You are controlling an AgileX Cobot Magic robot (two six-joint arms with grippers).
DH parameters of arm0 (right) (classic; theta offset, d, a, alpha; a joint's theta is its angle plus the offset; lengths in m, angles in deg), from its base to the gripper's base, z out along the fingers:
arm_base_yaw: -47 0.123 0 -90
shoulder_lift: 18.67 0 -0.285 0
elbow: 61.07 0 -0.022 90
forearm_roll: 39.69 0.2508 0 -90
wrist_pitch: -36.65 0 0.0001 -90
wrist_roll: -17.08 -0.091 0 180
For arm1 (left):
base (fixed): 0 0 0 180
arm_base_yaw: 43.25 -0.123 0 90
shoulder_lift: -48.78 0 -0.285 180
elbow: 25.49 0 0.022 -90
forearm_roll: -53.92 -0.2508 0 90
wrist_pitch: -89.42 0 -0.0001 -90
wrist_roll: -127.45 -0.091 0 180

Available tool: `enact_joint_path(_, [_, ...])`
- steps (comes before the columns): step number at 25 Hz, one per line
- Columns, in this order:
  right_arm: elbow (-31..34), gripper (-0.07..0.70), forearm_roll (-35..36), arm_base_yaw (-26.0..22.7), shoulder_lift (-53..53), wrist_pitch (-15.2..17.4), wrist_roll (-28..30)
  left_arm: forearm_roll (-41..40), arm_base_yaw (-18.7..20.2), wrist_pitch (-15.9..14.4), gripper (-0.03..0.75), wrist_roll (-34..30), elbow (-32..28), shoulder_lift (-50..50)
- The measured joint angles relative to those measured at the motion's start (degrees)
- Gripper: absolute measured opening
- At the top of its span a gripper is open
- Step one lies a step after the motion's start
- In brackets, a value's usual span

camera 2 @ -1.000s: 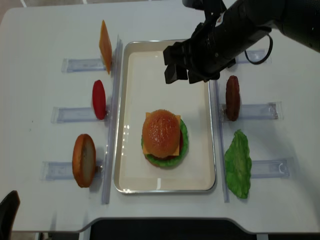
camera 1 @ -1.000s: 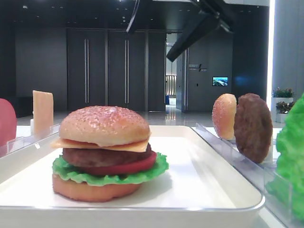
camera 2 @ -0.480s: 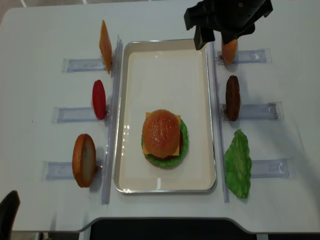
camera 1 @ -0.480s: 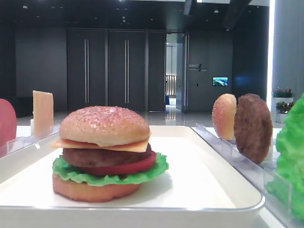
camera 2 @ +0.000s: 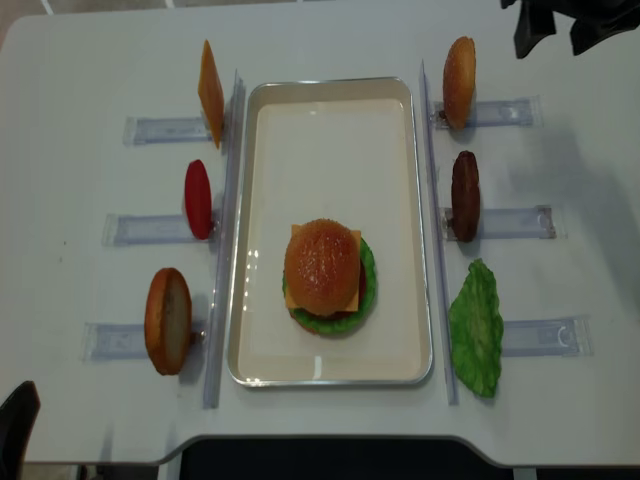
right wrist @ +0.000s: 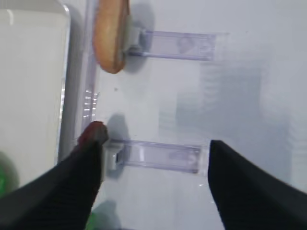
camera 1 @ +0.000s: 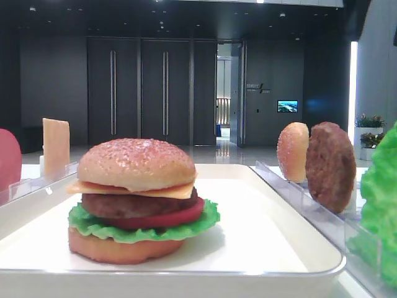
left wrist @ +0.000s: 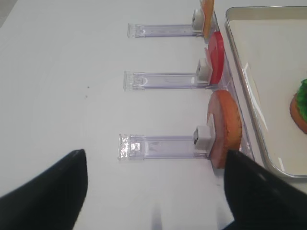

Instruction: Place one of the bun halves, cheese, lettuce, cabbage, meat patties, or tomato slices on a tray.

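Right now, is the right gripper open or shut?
Open. In the right wrist view the right gripper has its two dark fingers spread wide with only bare table and a clear rack between them, nothing held.

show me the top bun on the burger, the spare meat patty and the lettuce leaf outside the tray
top bun (camera 2: 322, 263): overhead view, middle of the seeded dome
meat patty (camera 2: 465, 196): overhead view, middle of its upright edge
lettuce leaf (camera 2: 475, 328): overhead view, centre of the leaf

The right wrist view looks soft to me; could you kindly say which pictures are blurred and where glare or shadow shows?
Right wrist view: blurred throughout, the upright golden-brown bun half smeared. Left wrist view: sharp on the clear plastic slotted racks, dark fingers out of focus. Low exterior view: glare along the large white rectangular tray rim. Overhead view: evenly lit, soft shadows only.
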Motion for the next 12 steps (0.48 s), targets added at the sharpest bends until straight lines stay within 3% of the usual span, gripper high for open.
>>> enact_joint_path(5, [0.0, 0.459, -0.4, -4.7, 0.0, 0.2, 3.1, 0.0, 0.0, 0.0, 0.692, 0.0, 0.0, 0.0])
enact_joint_path(12, [0.0, 0.455, -1.7, -7.1, 0.0, 0.2, 3.7, 0.0, 0.0, 0.0, 0.692, 0.0, 0.0, 0.0])
